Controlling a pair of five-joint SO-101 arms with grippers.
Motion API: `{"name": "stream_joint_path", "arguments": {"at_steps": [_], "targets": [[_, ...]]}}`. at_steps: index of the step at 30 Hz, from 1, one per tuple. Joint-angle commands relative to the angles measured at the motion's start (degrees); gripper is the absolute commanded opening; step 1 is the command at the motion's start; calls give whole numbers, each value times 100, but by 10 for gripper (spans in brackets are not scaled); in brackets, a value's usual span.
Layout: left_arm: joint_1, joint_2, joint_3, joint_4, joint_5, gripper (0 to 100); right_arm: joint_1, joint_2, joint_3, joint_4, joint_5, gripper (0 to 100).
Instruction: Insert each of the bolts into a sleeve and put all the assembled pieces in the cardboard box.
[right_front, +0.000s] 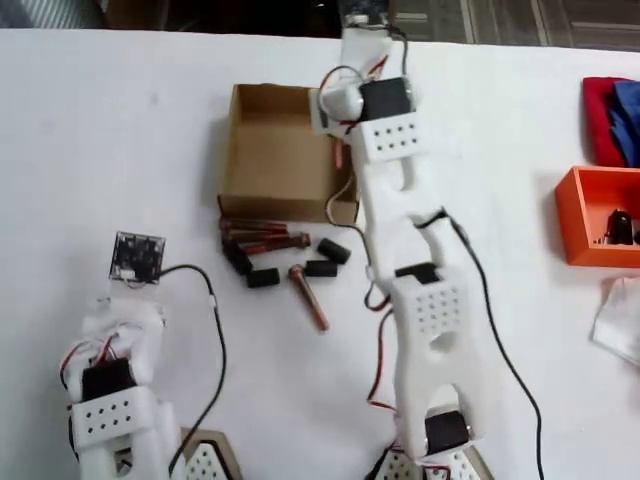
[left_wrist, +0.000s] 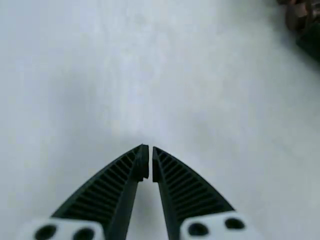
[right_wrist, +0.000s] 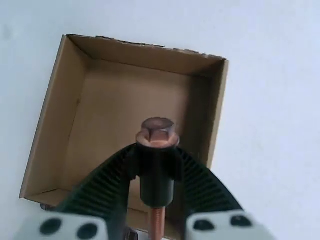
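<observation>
My right gripper (right_wrist: 157, 165) is shut on a black sleeve (right_wrist: 156, 182) with a copper bolt (right_wrist: 158, 132) through it, head outward. It hangs above the open cardboard box (right_wrist: 75, 100), near one wall. In the high view this gripper (right_front: 338, 155) sits over the right edge of the box (right_front: 270, 150). In front of the box lie a pile of bolts (right_front: 262, 235), one loose bolt (right_front: 308, 295) and several black sleeves (right_front: 333, 250). My left gripper (left_wrist: 148, 162) is shut on nothing, over bare table; its arm (right_front: 115, 390) is at the lower left.
An orange bin (right_front: 585, 215) holding dark parts stands at the right edge, with red and blue cloth (right_front: 612, 115) behind it and a white crumpled thing (right_front: 620, 315) in front. A dark bolt and sleeve (left_wrist: 302, 20) show at the left wrist view's corner.
</observation>
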Motion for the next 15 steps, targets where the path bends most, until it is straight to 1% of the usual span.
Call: {"name": "stream_joint_path", "arguments": {"at_steps": [1,5,15], "targets": [[79,-62,-22,-114,-44,46,-215,347,-571,22,-53,23],[79,-62,-22,-114,-44,46,-224,664,-598,-13,-360,23],[79,-70,-22,-114,-44,46,-163,1068,-589,-84,-352,23]]}}
